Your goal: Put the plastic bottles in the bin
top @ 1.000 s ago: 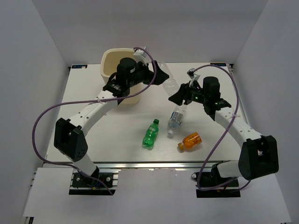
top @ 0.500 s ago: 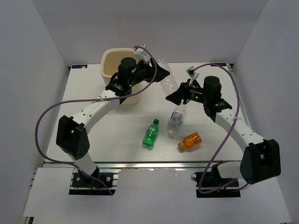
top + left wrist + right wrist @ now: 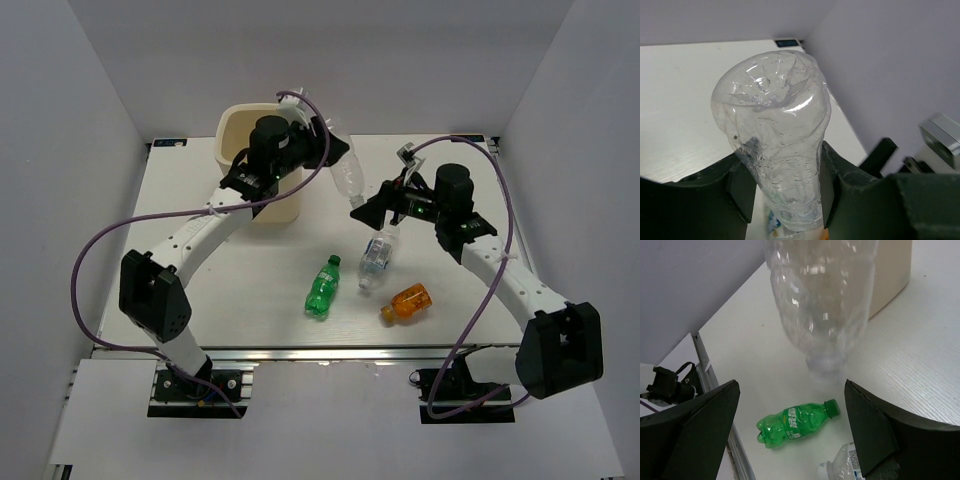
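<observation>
The larger clear ribbed bottle (image 3: 346, 178) hangs neck-down above the table, right of the bin (image 3: 238, 140). My left gripper (image 3: 333, 160) is shut on it; in the left wrist view both fingers (image 3: 741, 190) press the bottle's (image 3: 774, 125) sides. My right gripper (image 3: 368, 208) stands open just below and right of it, and in the right wrist view the bottle (image 3: 822, 305) hangs free ahead of my right gripper (image 3: 791, 390). On the table lie the green bottle (image 3: 323, 287), the blue-labelled clear bottle (image 3: 376, 257) and the orange bottle (image 3: 407, 302).
The cream bin stands at the table's back left, partly behind my left arm. The green bottle (image 3: 795, 422) and the labelled bottle (image 3: 842, 467) lie below my right gripper. White walls close in the table on three sides.
My left gripper has shut on the clear ribbed bottle and my right gripper has opened and let it go. The bottle has swung neck-down and shifted slightly left toward the bin.
</observation>
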